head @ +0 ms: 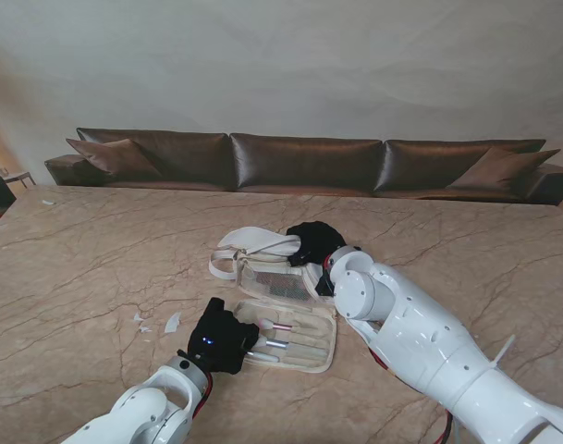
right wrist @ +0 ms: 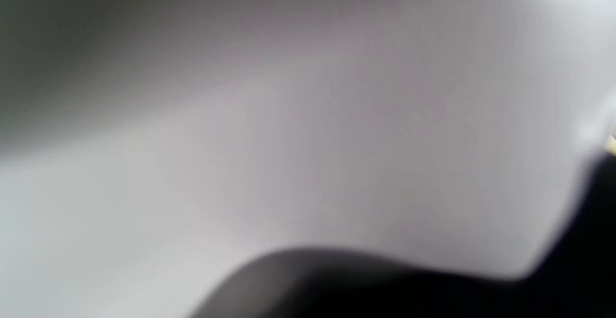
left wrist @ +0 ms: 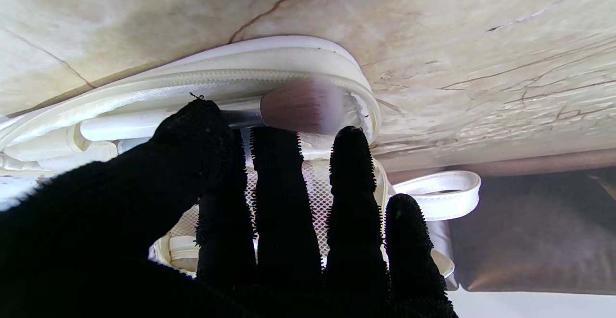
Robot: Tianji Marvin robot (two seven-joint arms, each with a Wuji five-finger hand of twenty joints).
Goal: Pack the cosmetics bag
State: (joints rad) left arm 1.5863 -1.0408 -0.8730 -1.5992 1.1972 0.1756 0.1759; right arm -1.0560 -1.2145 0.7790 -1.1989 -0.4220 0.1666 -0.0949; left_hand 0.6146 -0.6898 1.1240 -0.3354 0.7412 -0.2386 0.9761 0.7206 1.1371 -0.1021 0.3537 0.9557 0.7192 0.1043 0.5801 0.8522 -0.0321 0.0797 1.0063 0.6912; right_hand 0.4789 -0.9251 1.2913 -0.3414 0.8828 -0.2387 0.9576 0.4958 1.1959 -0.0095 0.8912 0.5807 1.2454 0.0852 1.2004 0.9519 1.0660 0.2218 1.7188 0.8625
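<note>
A cream cosmetics bag (head: 320, 359) lies open flat in the middle of the table. Its nearer half holds several brushes (head: 286, 346), and its mesh-lined half (head: 272, 275) and white strap (head: 253, 242) lie farther from me. My black-gloved left hand (head: 221, 339) rests over the bag's left end. In the left wrist view its fingers (left wrist: 284, 197) are spread above the mesh, and the thumb (left wrist: 192, 130) covers the handle of a pink-bristled brush (left wrist: 303, 106) lying along the zipper rim (left wrist: 269, 63). My right hand (head: 313, 243) is bunched on the far right corner of the mesh half. The right wrist view is a blur.
Small white scraps (head: 172, 322) lie on the marble table (head: 78, 268) just left of my left hand. A brown sofa (head: 304, 162) runs along the table's far edge. My right forearm (head: 420, 342) crosses the table on the bag's right side.
</note>
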